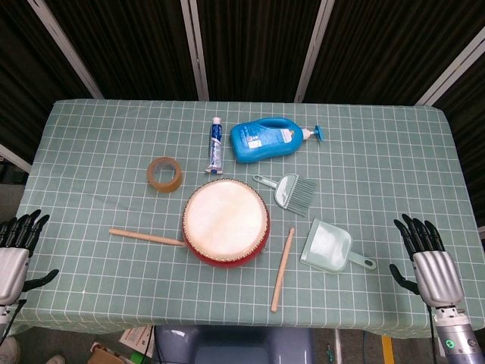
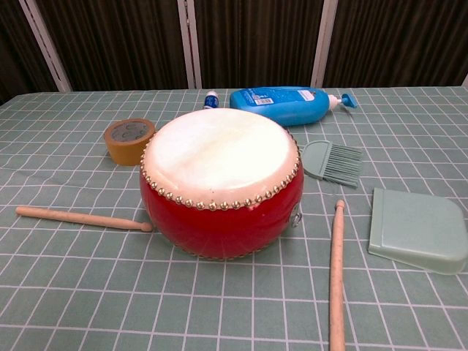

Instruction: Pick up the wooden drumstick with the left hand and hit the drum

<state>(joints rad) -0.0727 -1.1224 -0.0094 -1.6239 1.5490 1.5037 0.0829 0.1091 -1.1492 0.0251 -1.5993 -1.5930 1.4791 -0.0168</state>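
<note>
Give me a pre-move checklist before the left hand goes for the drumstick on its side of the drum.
1. Left hand holds nothing, fingers apart: ok.
2. Left drumstick lies flat on the table, nothing on it: ok.
3. Its tip sits next to the drum; touching or not: cannot tell.
4. Drumhead bare for the strike: ok.
5. Tape roll lies apart from the stick: ok.
6. Right hand empty, well away from the drum: ok.

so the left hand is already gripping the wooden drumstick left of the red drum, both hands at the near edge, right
Not quite. In the head view the left hand is open and holds nothing; the wooden drumstick lies on the table left of the red drum. Both hands, including the right hand, are at the near edge.
</note>
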